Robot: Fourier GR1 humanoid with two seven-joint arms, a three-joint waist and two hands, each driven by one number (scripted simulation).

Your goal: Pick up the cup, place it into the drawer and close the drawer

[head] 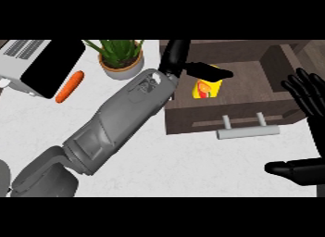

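The yellow and orange cup point(204, 88) sits inside the open dark wooden drawer point(250, 95), near its left wall. My left hand point(192, 66) hovers just above the cup with its fingers stretched out to the right, not curled round it. The fingers hide the cup's top. The left forearm runs from the lower left corner up to the drawer. The drawer's front panel carries a grey bar handle point(246, 132). My right hand point(314, 115) rests open at the right edge, fingers up, beside the drawer's right end.
A white and black toaster point(28, 65) stands at the upper left of the white counter point(192, 171). An orange carrot point(70, 86) lies next to it. A potted green plant point(120, 58) stands just left of the drawer.
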